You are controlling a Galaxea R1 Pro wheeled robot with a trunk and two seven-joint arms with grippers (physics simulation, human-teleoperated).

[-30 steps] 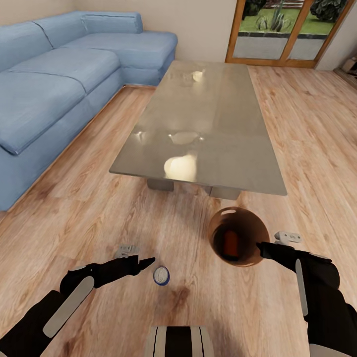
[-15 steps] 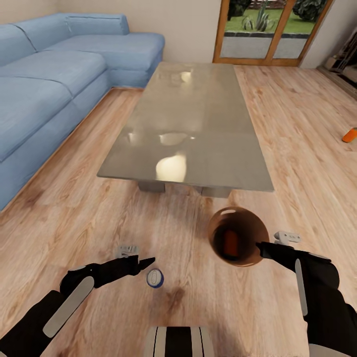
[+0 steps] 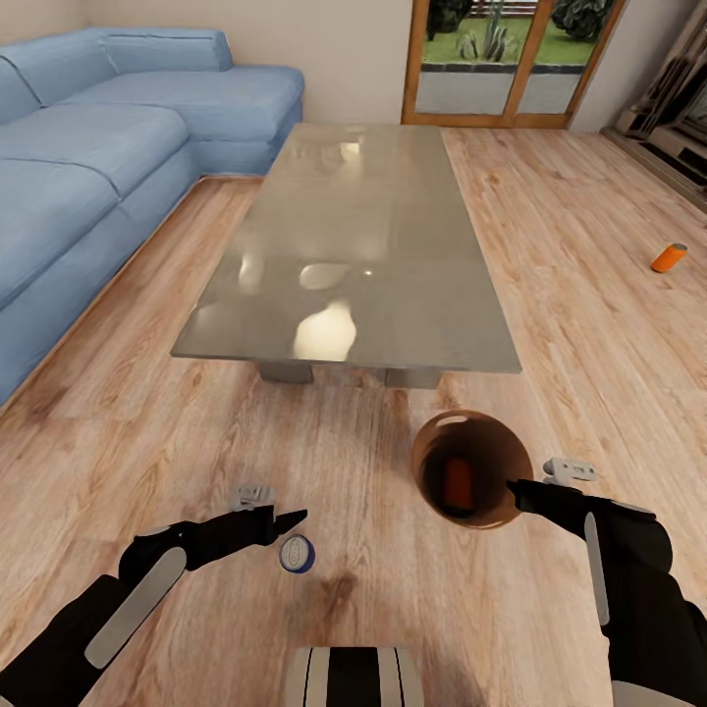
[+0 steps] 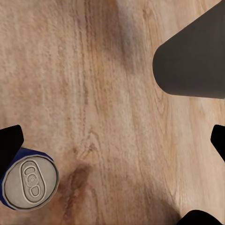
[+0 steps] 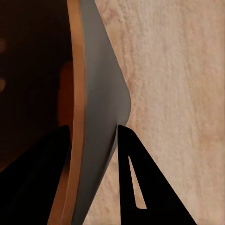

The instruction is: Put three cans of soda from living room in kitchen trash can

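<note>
Bin point(image 3: 481, 496), round and tapered with a glossy brown inside, is held at its rim by the right gripper point(image 3: 513, 487), above the wood floor point(image 3: 147, 412). In the right wrist view the 2 fingers point(image 5: 133, 183) are seen clamped on the grey wall and copper rim of the bin point(image 5: 96, 122), 1 inside and 1 outside. 1 orange can point(image 3: 458, 478) is seen inside the bin, low against the inner wall.

The blue can point(image 3: 296, 554) is seen upright on the floor, silver top up, just beside the tip of the left gripper point(image 3: 295, 516). In the left wrist view the blue can point(image 4: 29, 183) is shown next to 1 dark fingertip point(image 4: 9, 143), while the other fingertip is seen at the far edge of that view; the fingers are thus spread wide, with nothing between them. Contact between fingertip and can cannot be told.

A 2nd orange can point(image 3: 669, 257) is seen lying on the floor well to the right, far from the bin and beyond the right side of the grey table point(image 3: 393, 177). The table is placed ahead of both arms, with a blue sofa point(image 3: 88, 167) along its left and a wood-framed glass door point(image 3: 496, 64) behind it.
</note>
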